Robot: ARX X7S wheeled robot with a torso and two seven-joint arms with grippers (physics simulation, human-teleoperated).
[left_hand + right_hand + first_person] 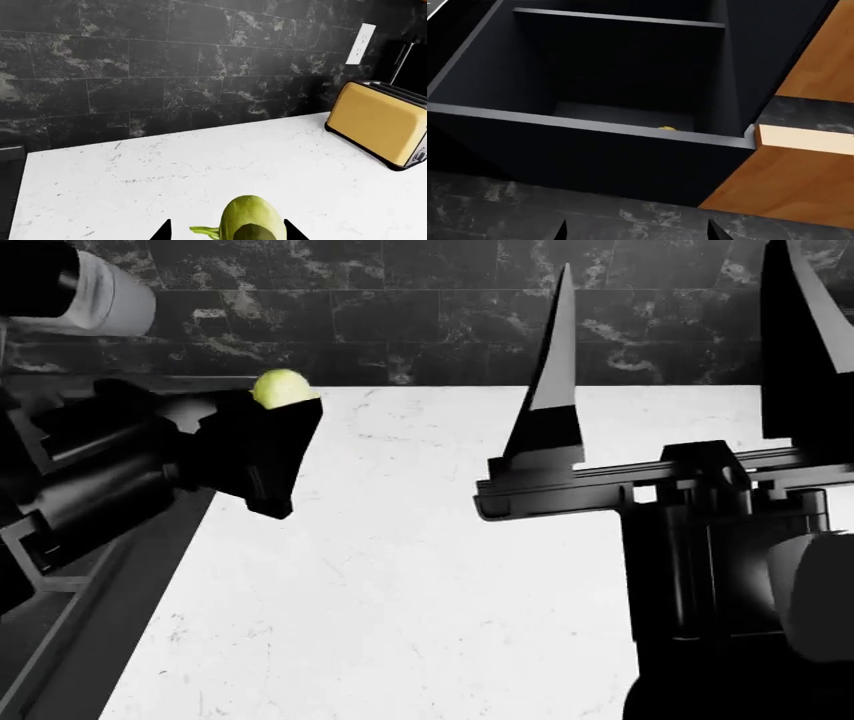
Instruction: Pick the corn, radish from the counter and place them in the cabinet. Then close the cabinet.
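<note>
The radish (250, 220) sits in my left claw (274, 445), held tight above the white tabletop (200, 170). A bit of yellow (667, 128) shows in the open cabinet (594, 135), maybe the corn. My right claw (674, 360) is wide and empty. Radish in, then shut it.

Matte blk arms, tapered pointed fingers (554, 370), white cylindrical housing (114, 295)

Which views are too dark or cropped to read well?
Right wrist: the cabinet interior is near-black, only a yellow speck showing above its front edge. Head: both arms are black silhouettes against the bright counter; the radish is only a small pale blob. Left wrist: evenly lit, the radish cropped at the frame edge.
</note>
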